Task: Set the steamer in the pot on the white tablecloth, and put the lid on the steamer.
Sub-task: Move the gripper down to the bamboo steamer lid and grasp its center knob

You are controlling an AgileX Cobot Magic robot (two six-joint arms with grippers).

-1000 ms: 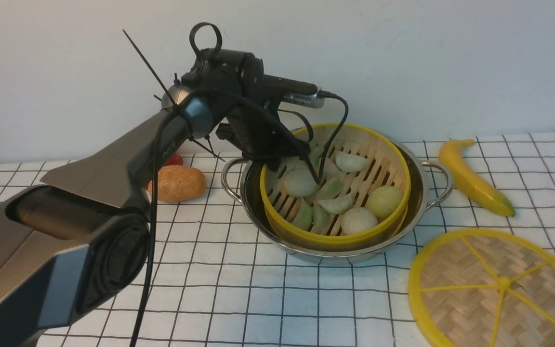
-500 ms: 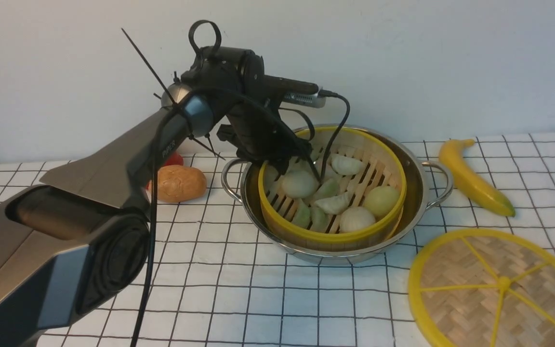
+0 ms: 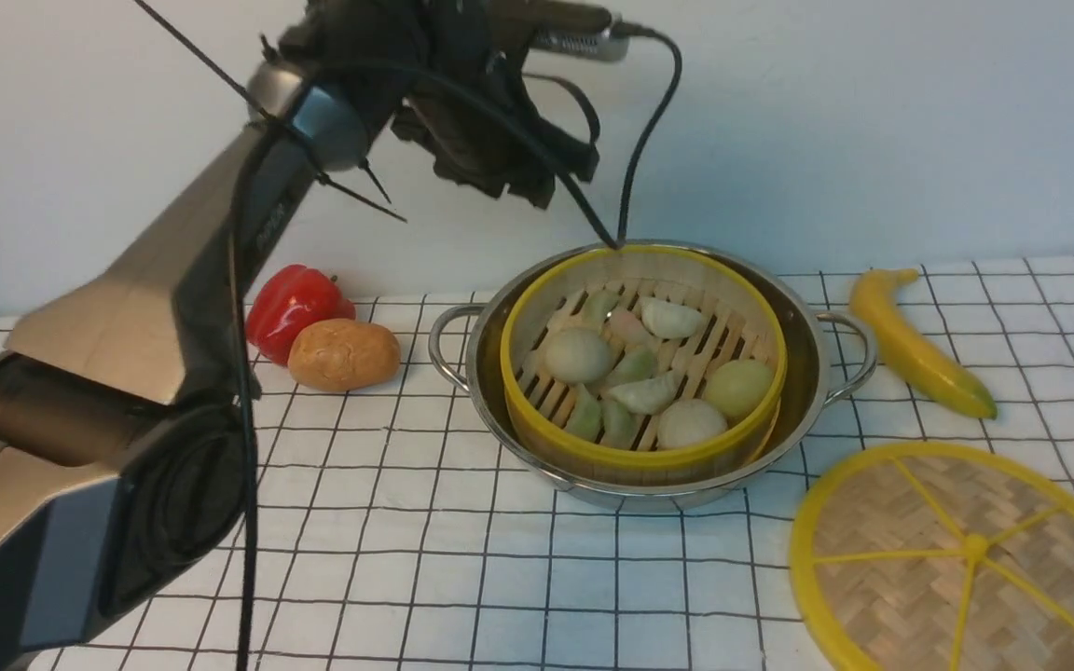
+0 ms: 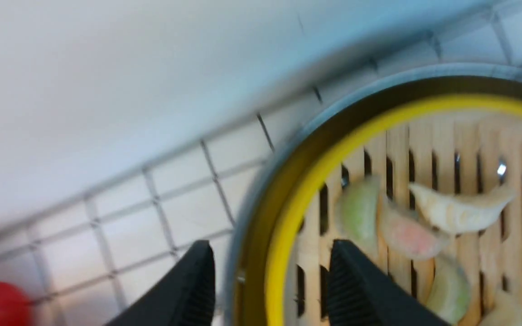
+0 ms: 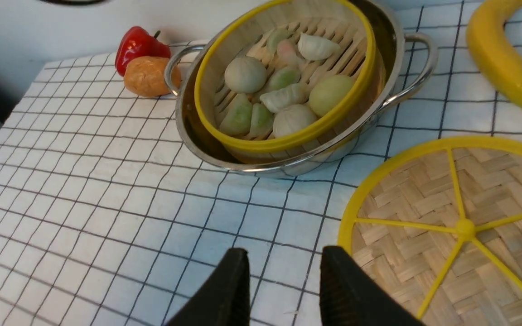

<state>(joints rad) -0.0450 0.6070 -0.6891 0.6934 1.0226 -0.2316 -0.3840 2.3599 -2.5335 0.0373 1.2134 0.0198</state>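
Note:
The steamer (image 3: 649, 457), a bamboo basket with yellow rims and dumplings and buns on its slatted floor, sits level inside the shiny pot (image 3: 812, 373) on the white tablecloth (image 3: 406, 522). My left gripper (image 4: 270, 253) hangs open well above the steamer's back left rim (image 4: 297, 199), touching nothing. The woven lid (image 3: 966, 550) lies flat on the cloth, front right of the pot. Open and empty, my right gripper (image 5: 283, 256) hovers high up, well short of the lid's (image 5: 424, 199) near edge. It does not show in the front view.
A banana (image 3: 919, 345) lies right of the pot. A red pepper (image 3: 290, 298) and a brown potato (image 3: 343, 354) rest to its left. My left arm (image 3: 220, 252) slants over the table's left side. A wall stands close behind.
My left gripper opened, let go of the steamer's rim and rose well above the pot. The steamer settled slightly inside the pot. The lid stayed put.

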